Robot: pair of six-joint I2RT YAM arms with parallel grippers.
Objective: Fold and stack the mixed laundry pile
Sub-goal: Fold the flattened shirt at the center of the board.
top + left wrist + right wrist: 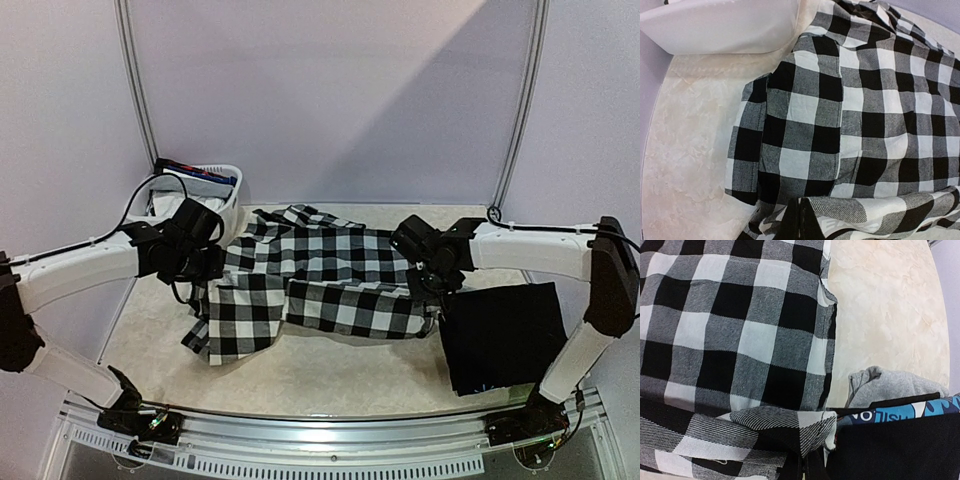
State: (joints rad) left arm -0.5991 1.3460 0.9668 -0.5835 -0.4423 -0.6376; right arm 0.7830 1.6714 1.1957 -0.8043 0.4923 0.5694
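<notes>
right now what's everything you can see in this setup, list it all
checkered shirt: one, black and white, spread across the table's middle
black garment: one, black, folded, right of the shirt
lettered piece: one, black with white letters and blue, under the black garment's edge
grey garment: one, grey, peeking out beside that stack
basket: one, white, far left, holding clothes
table: one, beige
left gripper: one, black, pinching the shirt's left edge
right gripper: one, black, pinching the shirt's right edge
</notes>
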